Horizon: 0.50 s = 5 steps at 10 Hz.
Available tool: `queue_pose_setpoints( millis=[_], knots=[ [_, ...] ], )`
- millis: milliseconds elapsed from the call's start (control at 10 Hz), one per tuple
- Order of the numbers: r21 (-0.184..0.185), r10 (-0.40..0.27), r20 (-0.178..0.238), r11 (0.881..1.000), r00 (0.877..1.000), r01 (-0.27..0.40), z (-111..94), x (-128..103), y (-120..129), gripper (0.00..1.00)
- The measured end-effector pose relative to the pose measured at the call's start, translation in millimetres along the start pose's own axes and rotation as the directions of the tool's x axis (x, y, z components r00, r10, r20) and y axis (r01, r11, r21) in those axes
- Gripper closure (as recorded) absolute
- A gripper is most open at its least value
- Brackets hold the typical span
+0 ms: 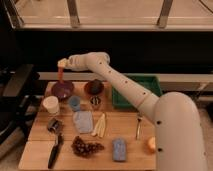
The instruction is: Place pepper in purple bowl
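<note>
- End effector (62, 64): above the purple bowl (62, 90), clamped on the pepper (61, 74), which hangs over the bowl.
- Step: placing; next move likely lowering and release.
- Surface (125, 125): wooden; white cup (50, 105) near the bowl, green bin (137, 92) well apart.
- Room: dark wall, railing behind.

Two-finger gripper (62, 63) above round dark purple bowl (62, 90): air between open. Flanking obstacles: white cup (51, 105), brownish-red bowl (94, 87).
</note>
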Motion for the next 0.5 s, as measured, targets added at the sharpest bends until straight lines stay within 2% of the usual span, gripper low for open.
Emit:
queue_pose_setpoints(
  millis=[300, 400, 500],
  knots=[
    [0.01, 0.022, 0.004, 1.0, 1.0, -0.022, 17.5, -2.5, 15.7, 0.46],
    [0.012, 0.037, 0.014, 0.999, 0.999, -0.037, 23.0, -9.7, 20.4, 0.34],
    [0.013, 0.051, 0.02, 0.999, 0.998, -0.052, 26.8, -15.8, 24.2, 0.26]
  ],
)
